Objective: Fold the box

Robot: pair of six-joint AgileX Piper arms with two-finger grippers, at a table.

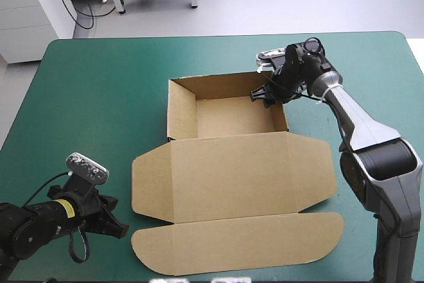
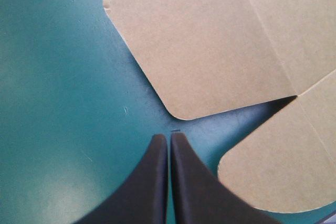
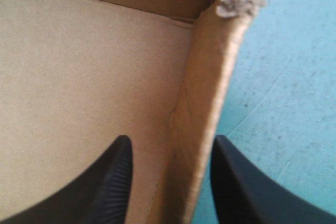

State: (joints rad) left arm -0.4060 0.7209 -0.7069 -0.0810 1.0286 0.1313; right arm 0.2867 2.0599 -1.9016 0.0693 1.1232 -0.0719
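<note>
Mid worktop (image 1: 86,97): brown box (image 1: 232,117), an open tray with lid (image 1: 232,180) flat toward the near edge. Right claw (image 3: 170,145) spread astride the tray's right wall (image 3: 210,77), one finger inside, one outside. Left claw (image 2: 169,139) pressed together, empty, just beside the lid's rounded flap (image 2: 210,45). Probably light and stiff, hinging only at creases; frayed at the wall's corner. Best pinched at a thin edge.

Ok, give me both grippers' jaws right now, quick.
Left gripper: jaws shut, empty, just short of the flat lid.
Right gripper: jaws open, astride a wall of the box.
</note>
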